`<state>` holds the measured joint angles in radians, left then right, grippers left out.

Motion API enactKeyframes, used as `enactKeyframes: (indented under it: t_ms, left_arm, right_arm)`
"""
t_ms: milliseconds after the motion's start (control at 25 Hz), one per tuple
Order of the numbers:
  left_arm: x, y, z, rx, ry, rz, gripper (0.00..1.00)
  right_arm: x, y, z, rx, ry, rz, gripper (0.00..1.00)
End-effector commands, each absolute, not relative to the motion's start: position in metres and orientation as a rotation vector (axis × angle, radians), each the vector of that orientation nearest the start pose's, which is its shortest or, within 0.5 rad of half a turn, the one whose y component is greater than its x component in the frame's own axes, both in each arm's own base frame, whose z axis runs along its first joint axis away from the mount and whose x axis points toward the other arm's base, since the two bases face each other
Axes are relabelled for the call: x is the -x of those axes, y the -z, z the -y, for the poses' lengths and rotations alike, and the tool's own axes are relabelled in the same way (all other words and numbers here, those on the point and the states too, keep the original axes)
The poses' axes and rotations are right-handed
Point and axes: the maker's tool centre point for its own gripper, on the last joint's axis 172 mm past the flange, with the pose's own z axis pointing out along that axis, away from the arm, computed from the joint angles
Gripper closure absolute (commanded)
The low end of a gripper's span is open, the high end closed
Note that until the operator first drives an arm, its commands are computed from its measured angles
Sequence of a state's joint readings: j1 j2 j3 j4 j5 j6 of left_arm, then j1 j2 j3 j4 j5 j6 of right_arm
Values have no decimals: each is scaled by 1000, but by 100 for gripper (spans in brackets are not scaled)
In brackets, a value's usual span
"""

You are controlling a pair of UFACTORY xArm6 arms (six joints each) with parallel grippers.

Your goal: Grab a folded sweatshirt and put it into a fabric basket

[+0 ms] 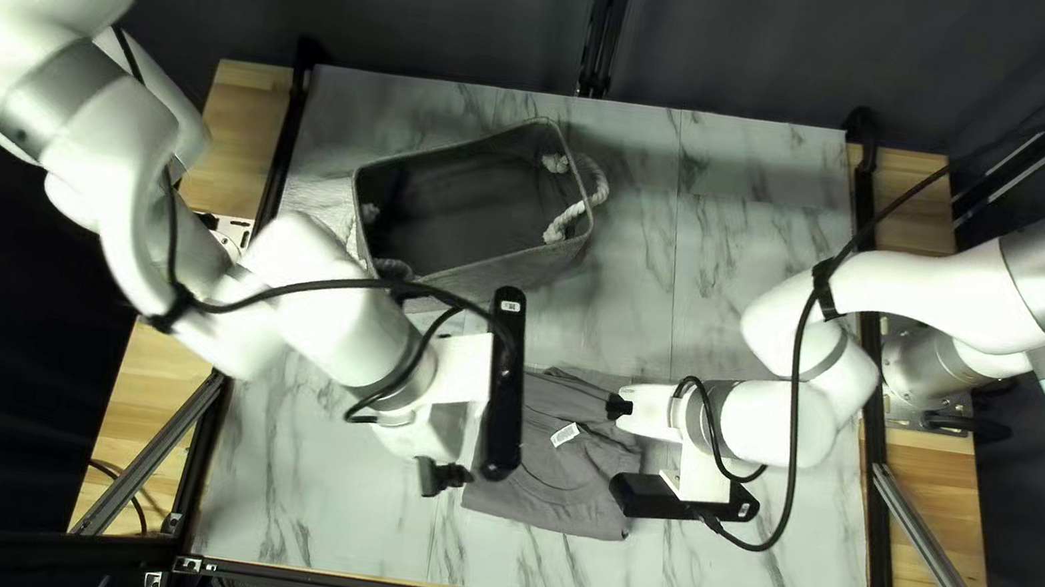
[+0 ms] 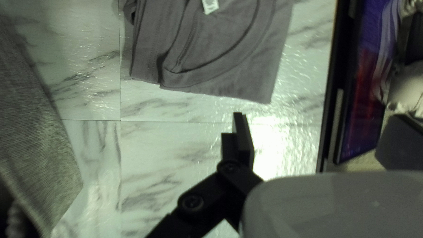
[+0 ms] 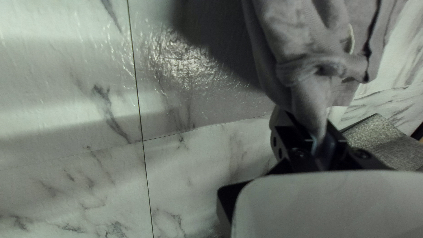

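Your right gripper [image 1: 621,408] had the grey sweatshirt [image 1: 559,474] pinched between its fingers by a narrow fold at the edge. The garment lay on the marbled table [image 1: 727,579], nearer you than the fabric basket [image 1: 532,271] and outside it. Your left gripper [image 1: 445,475], fingers spread, held nothing beside the sweatshirt's opposite side.

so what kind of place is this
Probably a robotics lab or test station: my left arm and right arm stand at opposite edges of a marble-patterned table, with a dark curtain behind it.
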<state>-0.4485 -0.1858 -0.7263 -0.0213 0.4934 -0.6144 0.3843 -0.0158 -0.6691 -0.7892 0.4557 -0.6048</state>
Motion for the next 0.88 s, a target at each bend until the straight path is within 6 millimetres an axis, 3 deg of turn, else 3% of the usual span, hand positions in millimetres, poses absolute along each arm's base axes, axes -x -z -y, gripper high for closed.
enactKeyframes:
  t_ms: [40, 240, 680, 880]
  left_arm:
    - [-459, -152, 213, 3330, 612, 455, 0]
    - [-459, -125, 204, 3359, 635, 514, 0]
    - [-464, -85, 165, 3340, 597, 377, 0]
    - [-459, -69, 152, 3329, 587, 399, 0]
  right_arm:
    - [-449, -102, -144, -1810, -226, -1988, 100]
    - [-449, -102, -144, -1810, -225, -1988, 100]
    - [-449, -99, -143, -1814, -222, -1992, 100]
    - [-449, -97, -142, -1817, -222, -1995, 100]
